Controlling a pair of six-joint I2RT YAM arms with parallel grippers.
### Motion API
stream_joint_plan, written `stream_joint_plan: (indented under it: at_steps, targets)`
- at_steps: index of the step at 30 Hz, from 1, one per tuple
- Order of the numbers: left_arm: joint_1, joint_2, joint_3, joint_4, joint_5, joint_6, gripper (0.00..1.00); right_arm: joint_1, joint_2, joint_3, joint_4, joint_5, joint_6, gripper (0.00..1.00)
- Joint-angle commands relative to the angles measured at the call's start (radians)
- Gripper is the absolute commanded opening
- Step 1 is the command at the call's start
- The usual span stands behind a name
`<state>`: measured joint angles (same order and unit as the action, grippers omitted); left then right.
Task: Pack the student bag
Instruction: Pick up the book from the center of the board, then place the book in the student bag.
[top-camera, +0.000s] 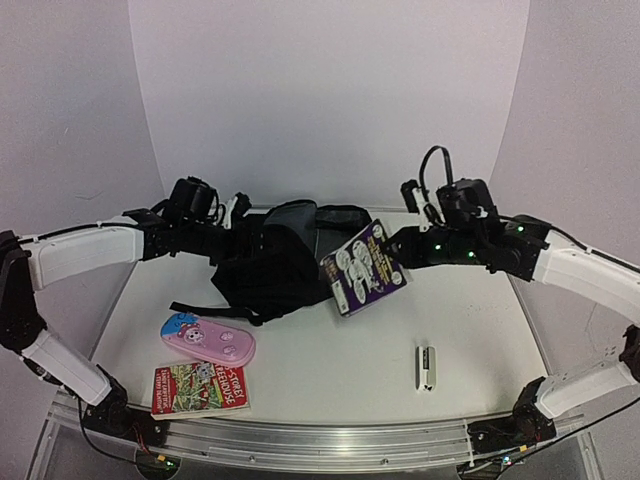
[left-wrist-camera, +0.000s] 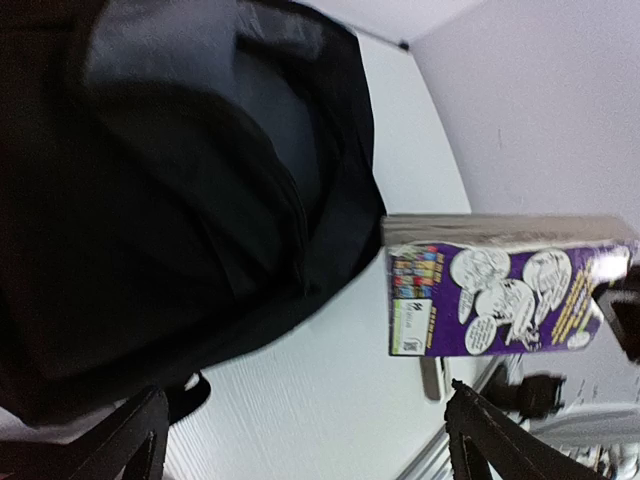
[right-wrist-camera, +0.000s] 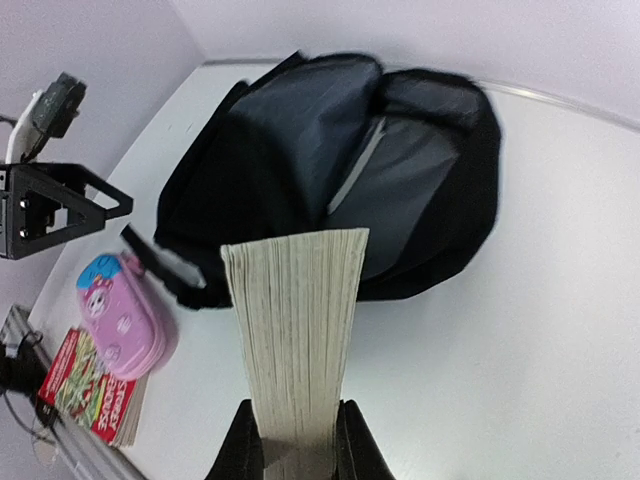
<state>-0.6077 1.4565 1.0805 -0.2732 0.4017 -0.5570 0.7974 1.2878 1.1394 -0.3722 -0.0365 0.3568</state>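
The student bag (top-camera: 268, 268) is a black backpack lying mid-table, its mouth agape and showing grey lining (top-camera: 297, 222). My right gripper (top-camera: 402, 252) is shut on a thick purple book (top-camera: 362, 268) and holds it above the table just right of the bag. In the right wrist view the book's page edge (right-wrist-camera: 296, 310) rises from between the fingers (right-wrist-camera: 297, 452) toward the bag's opening (right-wrist-camera: 330, 160). My left gripper (top-camera: 236, 212) hovers at the bag's far left edge. It stands open (left-wrist-camera: 310, 445) with nothing between its fingers, and the bag (left-wrist-camera: 150, 200) and the book (left-wrist-camera: 500, 300) lie beyond it.
A pink pencil case (top-camera: 208, 340) lies in front of the bag, with a red-covered book (top-camera: 200, 388) nearer the front edge. A small white and black stapler-like item (top-camera: 427, 365) sits front right. White walls enclose the table behind and at both sides.
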Motion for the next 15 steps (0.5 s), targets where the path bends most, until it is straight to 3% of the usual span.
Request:
stream_joint_plan:
  at_steps: [1, 6, 15]
  targets:
    - [0.115, 0.099, 0.07, 0.15, 0.033, -0.229, 0.98, -0.048, -0.071, 0.09, -0.001, 0.313, 0.031, 0.0]
    - [0.163, 0.264, 0.187, 0.229, 0.068, -0.289, 1.0, -0.133, -0.042, 0.116, -0.012, 0.379, 0.055, 0.0]
    - [0.17, 0.52, 0.396, 0.201, 0.068, -0.271, 0.99, -0.203, -0.047, 0.104, 0.092, 0.294, 0.116, 0.0]
